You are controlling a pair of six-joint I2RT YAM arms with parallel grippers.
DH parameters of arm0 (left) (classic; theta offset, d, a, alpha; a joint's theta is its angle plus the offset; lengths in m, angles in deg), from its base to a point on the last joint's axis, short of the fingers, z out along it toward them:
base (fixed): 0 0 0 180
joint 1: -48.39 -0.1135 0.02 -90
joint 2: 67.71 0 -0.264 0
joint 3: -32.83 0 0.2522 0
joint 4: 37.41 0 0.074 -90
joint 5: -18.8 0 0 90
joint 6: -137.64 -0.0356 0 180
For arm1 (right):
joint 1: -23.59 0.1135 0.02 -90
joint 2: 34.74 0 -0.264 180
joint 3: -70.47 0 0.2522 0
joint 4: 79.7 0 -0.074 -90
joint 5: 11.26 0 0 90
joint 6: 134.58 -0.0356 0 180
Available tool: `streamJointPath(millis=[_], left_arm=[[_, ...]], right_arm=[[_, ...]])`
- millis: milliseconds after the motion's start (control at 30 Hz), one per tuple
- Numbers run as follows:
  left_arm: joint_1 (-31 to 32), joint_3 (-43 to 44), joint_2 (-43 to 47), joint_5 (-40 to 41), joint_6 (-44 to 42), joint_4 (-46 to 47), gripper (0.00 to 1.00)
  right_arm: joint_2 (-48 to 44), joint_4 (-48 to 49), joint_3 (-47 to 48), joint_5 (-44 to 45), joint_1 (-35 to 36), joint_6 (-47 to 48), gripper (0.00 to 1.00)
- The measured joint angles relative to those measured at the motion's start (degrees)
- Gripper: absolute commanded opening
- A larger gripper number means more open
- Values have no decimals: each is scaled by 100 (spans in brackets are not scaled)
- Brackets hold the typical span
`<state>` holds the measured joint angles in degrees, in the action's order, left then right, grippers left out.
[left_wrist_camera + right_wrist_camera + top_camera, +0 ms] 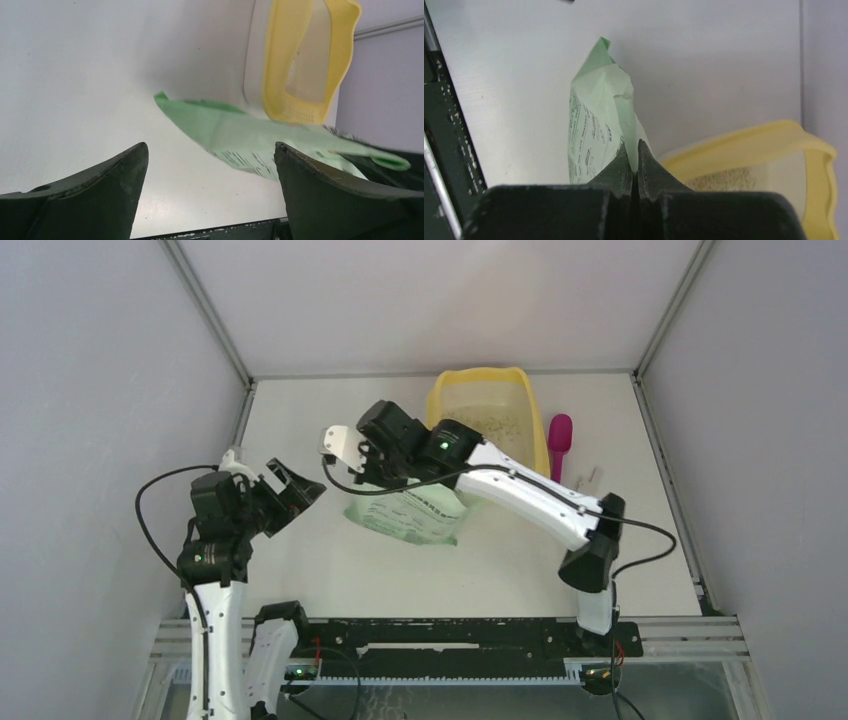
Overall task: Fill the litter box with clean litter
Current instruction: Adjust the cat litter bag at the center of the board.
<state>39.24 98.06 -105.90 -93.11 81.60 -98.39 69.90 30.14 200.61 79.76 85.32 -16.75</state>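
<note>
Top external view: the litter box (480, 372) sits upper centre, clean litter (500, 422) speckling its floor. Just below, the right gripper (634, 148) pinches the green bag (412, 515); the left gripper (210, 148) hangs lower left, fingers spread.

Behind the right claw (633, 148) and left claw (210, 150) run white links (530, 495) with black joints (590, 565) — a green light (442, 446) just behind the right one, black cables (150, 525) looping farther back, fingers (100, 190) dark wedges.

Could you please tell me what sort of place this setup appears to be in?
Probably a robot test cell rather than a home: a white table boxed in by plain grey panels on metal framing, with a litter box, green bag and magenta scoop staged.
</note>
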Motion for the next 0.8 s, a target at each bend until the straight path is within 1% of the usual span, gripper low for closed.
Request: streamJointPath(millis=[133,233,367,467,600,733,767,800], left_arm=[[0,-168,-2,-39,-11,74,100],[0,-367,0,-83,-46,188,100],[0,-872,-35,-289,70,638,100],[2,-1185,-299,-540,402,973,100],[0,-1237,-686,-706,914,1163,100],[0,-1207,-348,-726,1182,1309,97],[0,-1202,-181,-741,1207,1432,97],[0,-1193,-9,-748,1200,1569,95]], right_arm=[[890,-37,754,-393,-181,219,0],[1217,-26,951,-763,-308,332,0],[1259,-4,957,-1147,-393,413,0],[1259,-4,960,-1316,-400,472,0],[1259,-39,960,-1349,-367,535,0],[1259,-44,957,-1311,-328,595,0],[1259,-46,957,-1314,-323,597,3],[1259,-50,957,-1316,-326,597,13]])
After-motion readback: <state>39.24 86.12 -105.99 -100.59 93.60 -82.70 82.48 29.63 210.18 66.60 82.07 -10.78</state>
